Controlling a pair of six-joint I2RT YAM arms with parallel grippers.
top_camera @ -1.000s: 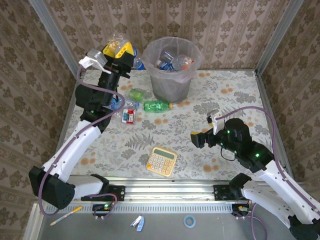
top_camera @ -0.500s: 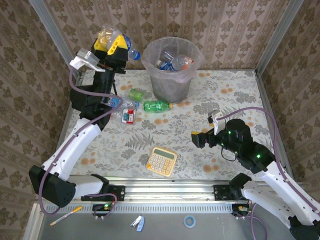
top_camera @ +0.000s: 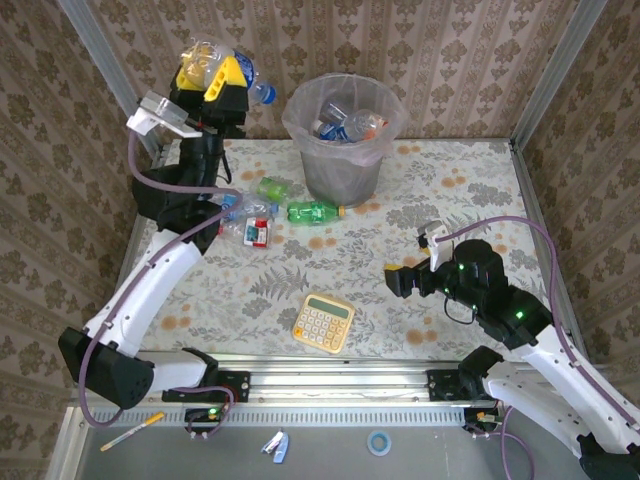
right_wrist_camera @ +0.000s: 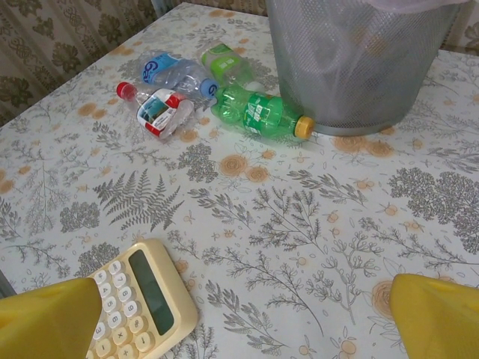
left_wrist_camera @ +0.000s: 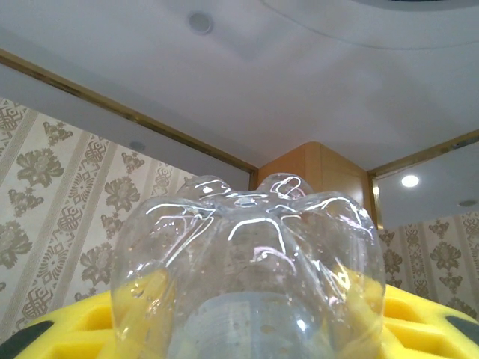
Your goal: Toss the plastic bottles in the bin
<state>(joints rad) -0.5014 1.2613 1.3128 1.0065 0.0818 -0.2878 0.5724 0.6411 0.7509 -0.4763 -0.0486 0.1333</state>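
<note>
1. The left gripper (top_camera: pixel 212 78) was raised high at the far left, above and to the left of the bin (top_camera: pixel 345 175). Its yellow jaws were clamped on a clear bottle (left_wrist_camera: pixel 247 262) whose blue cap pointed toward the bin.
2. The right gripper (right_wrist_camera: pixel 239 321) hung low over the near right of the table (top_camera: pixel 440 190), with its jaws spread wide and nothing between them.
3. Four bottles lay clustered left of the bin's foot:
   - a green bottle (right_wrist_camera: pixel 254 111) with a yellow cap that seemed to touch the mesh wall, though the angle left that unsure;
   - a paler green bottle (right_wrist_camera: pixel 224 60);
   - a blue-labelled bottle (right_wrist_camera: pixel 168 69);
   - a red-capped bottle (right_wrist_camera: pixel 159 111).
4. Discarded bottles (top_camera: pixel 345 125) lay inside the bin, and the bag blurred their number.
5. A yellow calculator (top_camera: pixel 323 322) lay on the near table, between the right gripper and the cluster.
6. A pen (top_camera: pixel 132 432) lay below the table's front rail.
</note>
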